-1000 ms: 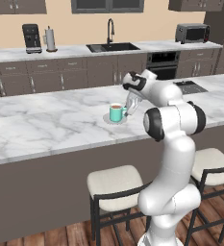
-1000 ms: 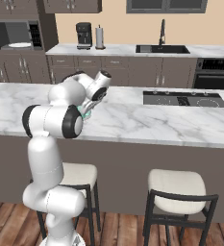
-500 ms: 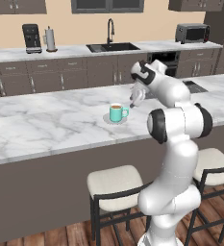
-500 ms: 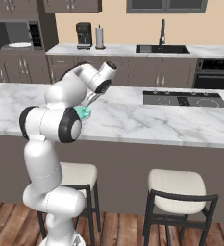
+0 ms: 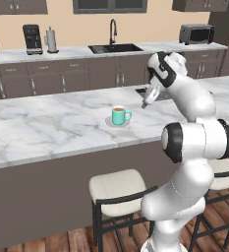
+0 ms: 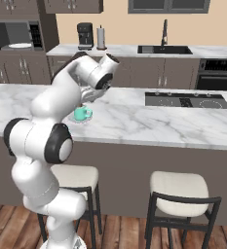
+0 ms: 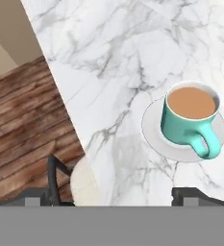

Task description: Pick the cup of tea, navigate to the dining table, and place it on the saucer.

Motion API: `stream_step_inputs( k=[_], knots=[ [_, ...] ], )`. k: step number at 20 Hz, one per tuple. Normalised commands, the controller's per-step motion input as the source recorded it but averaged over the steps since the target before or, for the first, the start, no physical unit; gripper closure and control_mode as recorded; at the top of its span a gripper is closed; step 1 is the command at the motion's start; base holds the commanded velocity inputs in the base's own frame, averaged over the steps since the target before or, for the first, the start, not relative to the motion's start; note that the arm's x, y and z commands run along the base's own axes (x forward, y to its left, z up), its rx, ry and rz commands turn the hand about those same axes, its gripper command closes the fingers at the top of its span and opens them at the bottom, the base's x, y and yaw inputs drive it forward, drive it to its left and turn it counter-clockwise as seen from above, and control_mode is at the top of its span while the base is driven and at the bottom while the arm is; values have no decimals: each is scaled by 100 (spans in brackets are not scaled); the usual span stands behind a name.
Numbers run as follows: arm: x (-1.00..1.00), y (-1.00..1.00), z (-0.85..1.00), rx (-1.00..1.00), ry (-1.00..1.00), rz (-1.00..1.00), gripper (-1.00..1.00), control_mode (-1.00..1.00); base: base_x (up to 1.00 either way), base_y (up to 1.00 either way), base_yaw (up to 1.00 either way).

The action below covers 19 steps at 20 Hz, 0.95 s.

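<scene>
The cup of tea point(image 5: 119, 115), a teal mug holding brown liquid, stands upright on the saucer point(image 5: 111, 123), a pale grey disc on the marble dining table point(image 5: 47, 129). My gripper point(image 5: 146, 102) hangs open and empty above the table, to the right of the cup and clear of it. From the right base view the cup point(image 6: 81, 114) sits on the saucer point(image 6: 85, 120) just below my wrist. In the hand view the cup point(image 7: 188, 117) rests on the saucer point(image 7: 152, 130), handle toward the camera, with my fingertips point(image 7: 188, 193) wide apart at the bottom.
Two cushioned stools point(image 5: 117, 192) point(image 6: 178, 189) stand under the table's near edge. A cooktop point(image 6: 185, 100) is set into the table to the right. The back counter carries a sink point(image 5: 114, 47), coffee machine point(image 5: 32, 39) and toaster oven point(image 5: 196, 33).
My gripper has drawn up and away to the right from the cup, staying open. The cup has stayed on the saucer.
</scene>
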Motion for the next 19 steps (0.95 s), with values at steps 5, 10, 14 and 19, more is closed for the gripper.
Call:
stream_step_inputs(
  k=[5, 10, 14, 19],
  knots=[
    [-100, -7, 2, 1, 5, -34, -100, -100, 0, 0, 0],
    [-100, -7, 0, 0, 6, -50, -100, -100, 0, 0, 0],
    [-100, -5, 0, 0, 9, -50, -100, -100, 0, 0, 0],
    [-100, -5, 17, 0, -1, -35, -100, -100, 0, 0, 0]
  ],
)
